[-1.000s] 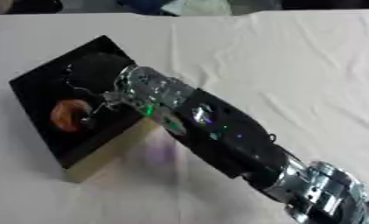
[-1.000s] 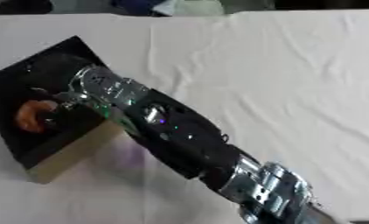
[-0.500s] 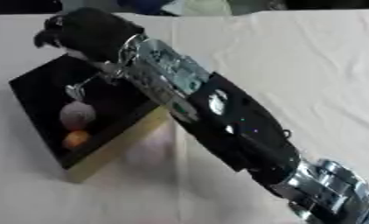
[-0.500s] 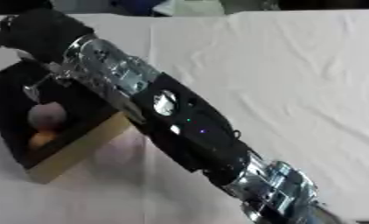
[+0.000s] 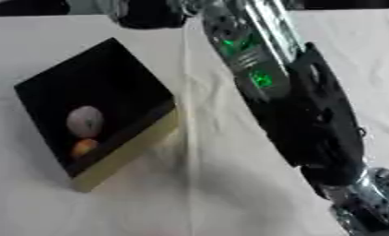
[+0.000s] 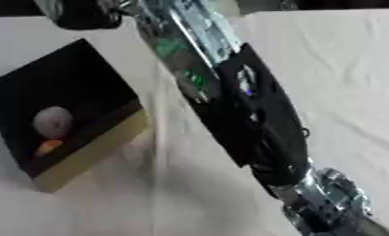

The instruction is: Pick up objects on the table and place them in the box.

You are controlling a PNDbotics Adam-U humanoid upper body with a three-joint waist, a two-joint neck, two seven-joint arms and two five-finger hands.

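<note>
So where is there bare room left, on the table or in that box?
Bare cloth lies beside the box toward the right arm. Inside, the far half is free; the pale ball and orange item crowd the near corner.

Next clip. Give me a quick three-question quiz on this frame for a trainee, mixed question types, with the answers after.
1. True or false: the black box already holds two things.
2. Multiple choice: where is the orange object relative to the pale round object? A) outside the box, on the cloth B) beside it, inside the box, nearer the camera C) on top of it
3. Short answer: which arm crosses the picture, and where does its hand show?

Key
1. True.
2. B.
3. The right arm, coming in from the lower right; the right hand is at the top edge, past the box's far corner and largely cut off, so its fingers cannot be judged.
</note>
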